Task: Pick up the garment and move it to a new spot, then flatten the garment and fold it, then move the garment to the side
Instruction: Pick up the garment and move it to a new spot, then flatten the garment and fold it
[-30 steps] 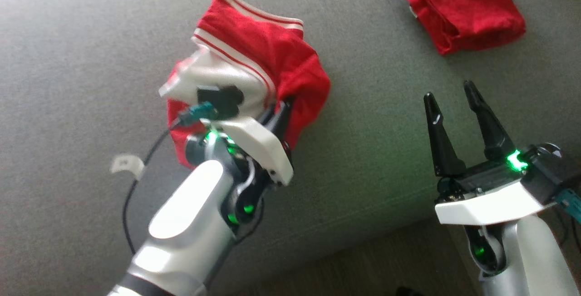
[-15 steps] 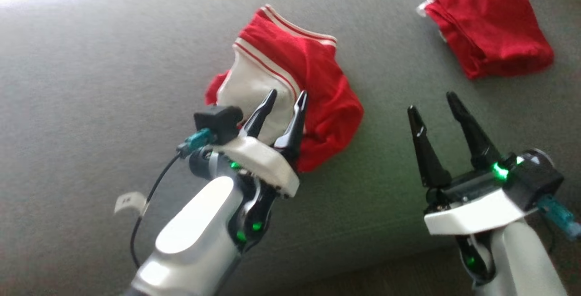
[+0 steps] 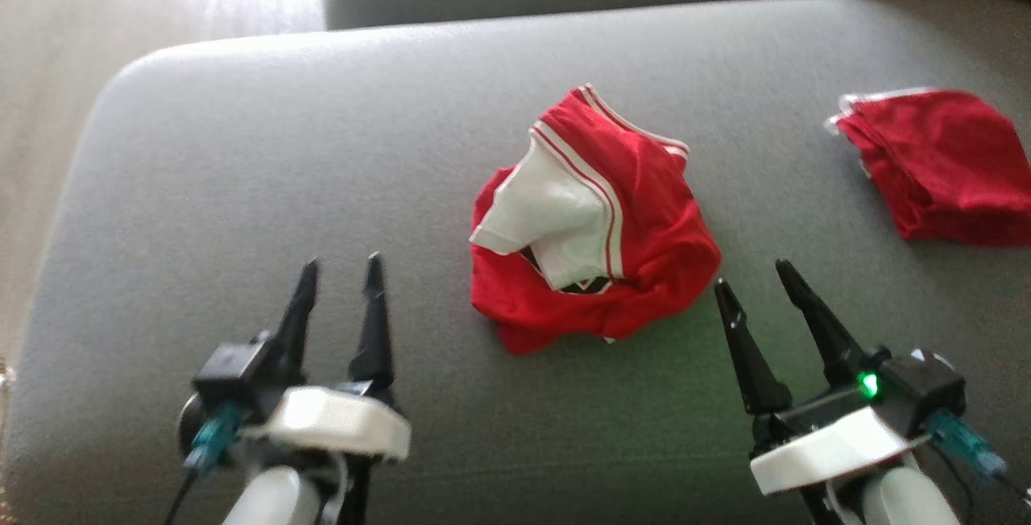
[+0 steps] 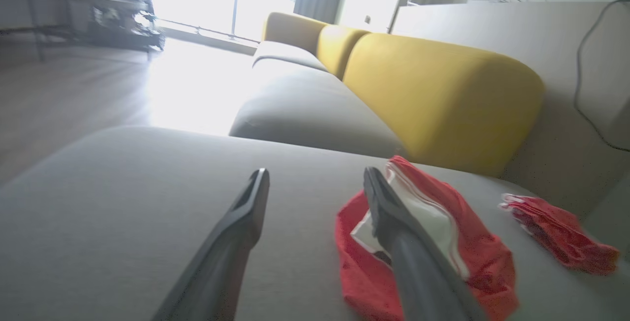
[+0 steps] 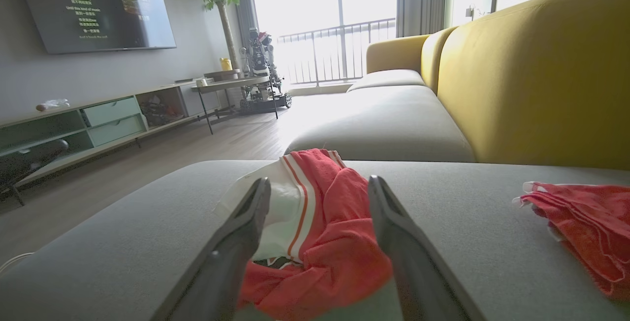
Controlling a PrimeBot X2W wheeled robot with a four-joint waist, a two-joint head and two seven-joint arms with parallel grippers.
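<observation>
A crumpled red garment (image 3: 596,227) with a white panel and striped trim lies in a heap on the grey sofa cushion (image 3: 282,187). The same garment (image 4: 472,242) shows to the right in the left wrist view, and the garment (image 5: 334,232) sits just beyond the fingers in the right wrist view. My left gripper (image 3: 338,267) stands open at the lower left, well clear of the cloth, with nothing between its fingers. Just right of the heap, my right gripper (image 3: 749,275) is open too, its fingertips close to the heap's lower right edge.
A second red cloth (image 3: 942,163), loosely folded, lies at the cushion's right end. A yellow backrest (image 5: 536,80) runs behind the seat. Bare grey cushion stretches to the left of the heap; the floor (image 3: 48,106) drops off past the left edge.
My left gripper has let go of the garment, opened and drawn back to the lower left. The garment now rests on the cushion. The head camera has also shifted.
</observation>
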